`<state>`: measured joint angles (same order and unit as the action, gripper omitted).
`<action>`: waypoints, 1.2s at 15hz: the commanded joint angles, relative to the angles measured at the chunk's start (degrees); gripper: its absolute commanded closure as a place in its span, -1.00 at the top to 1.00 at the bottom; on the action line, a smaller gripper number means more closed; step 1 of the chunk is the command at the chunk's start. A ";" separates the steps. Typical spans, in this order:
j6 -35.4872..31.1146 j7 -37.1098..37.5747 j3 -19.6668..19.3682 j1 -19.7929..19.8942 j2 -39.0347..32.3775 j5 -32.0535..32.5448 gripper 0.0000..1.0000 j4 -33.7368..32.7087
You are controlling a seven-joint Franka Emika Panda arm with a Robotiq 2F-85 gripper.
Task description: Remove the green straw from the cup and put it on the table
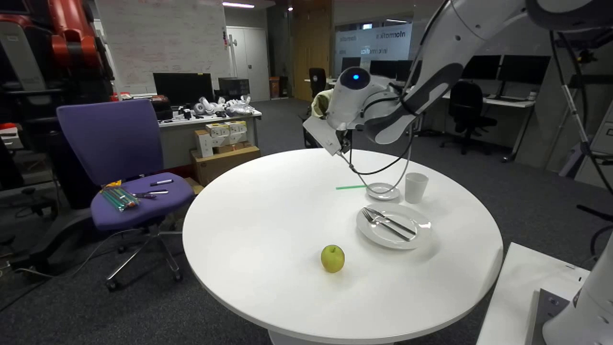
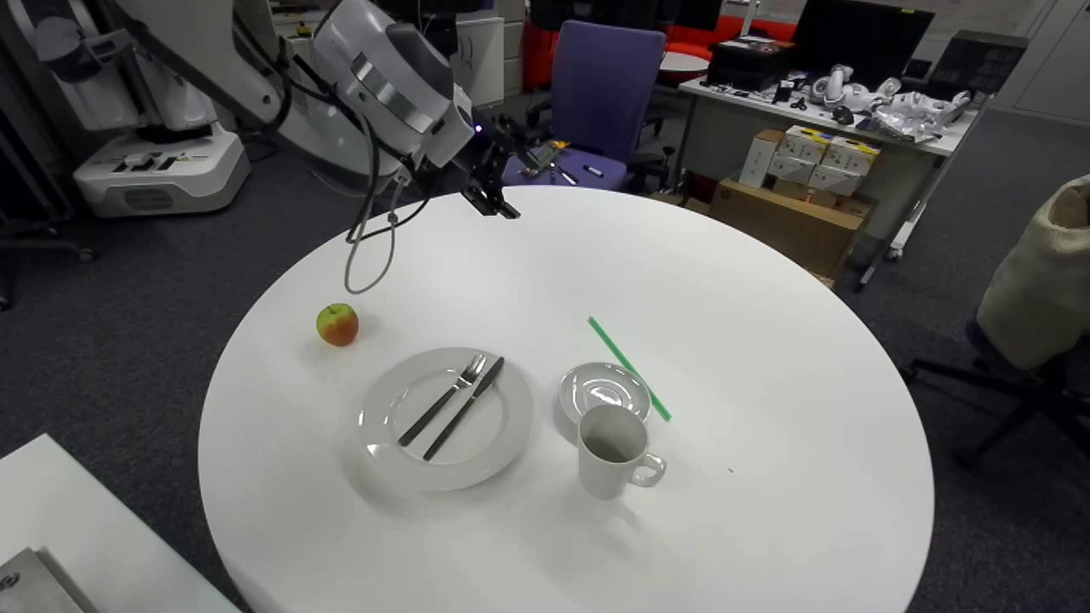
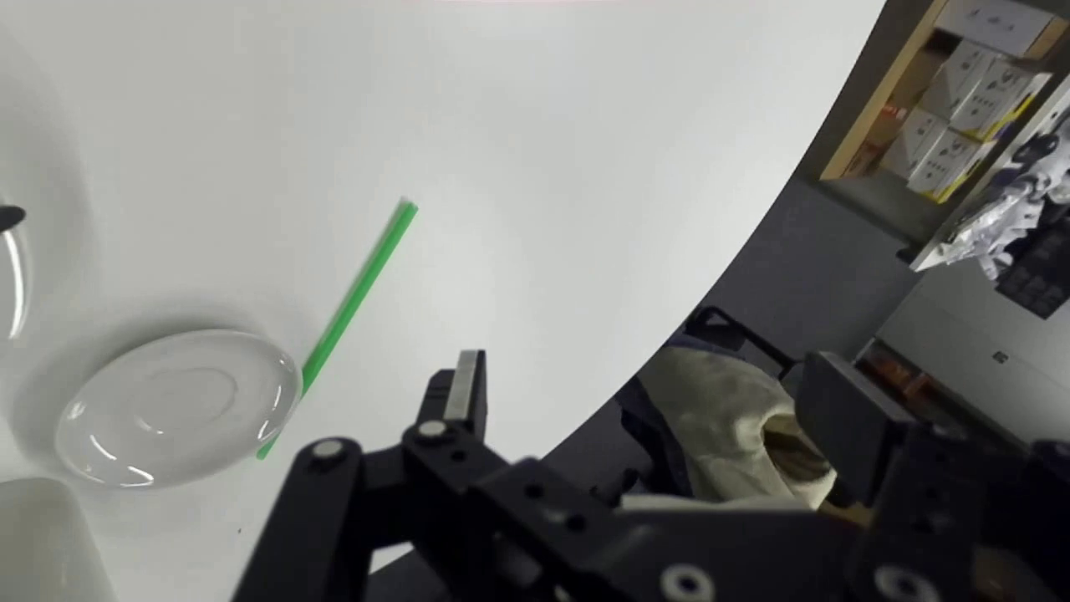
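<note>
The green straw (image 2: 615, 348) lies flat on the white round table (image 2: 783, 494), apart from the cup. It passes beside the small saucer, whose rim hides part of it in the wrist view (image 3: 359, 288). It also shows in an exterior view (image 1: 349, 187). The white cup (image 2: 606, 468) stands upright next to the saucer, its handle visible; it shows in an exterior view (image 1: 415, 188) and is cut off in the wrist view (image 3: 46, 543). My gripper (image 3: 644, 368) is open and empty, its fingers wide apart. It is raised above the table's far edge (image 2: 515, 186), away from straw and cup.
A small saucer (image 2: 600, 390) lies between straw and cup. A large plate (image 2: 383, 460) holds a fork and knife. An apple (image 1: 333, 258) sits on the table. A purple chair (image 1: 112, 143) and a cloth-draped chair (image 2: 1043, 281) stand near the table. Cables (image 1: 383, 170) hang from the arm.
</note>
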<state>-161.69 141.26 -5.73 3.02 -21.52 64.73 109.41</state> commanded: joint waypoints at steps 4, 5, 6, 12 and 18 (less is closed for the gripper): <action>-13.47 -29.85 19.92 23.30 15.09 -30.42 1.00 24.42; -14.81 -33.67 24.24 26.97 15.93 -35.34 1.00 27.73; -15.32 -37.26 28.86 30.04 15.46 -40.39 1.00 29.36; 2.49 -61.38 56.17 46.68 11.13 -70.55 1.00 25.40; 29.64 -63.15 56.62 53.04 29.82 -75.13 1.00 27.72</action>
<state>-141.88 77.99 51.80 53.56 -3.03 -10.47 136.64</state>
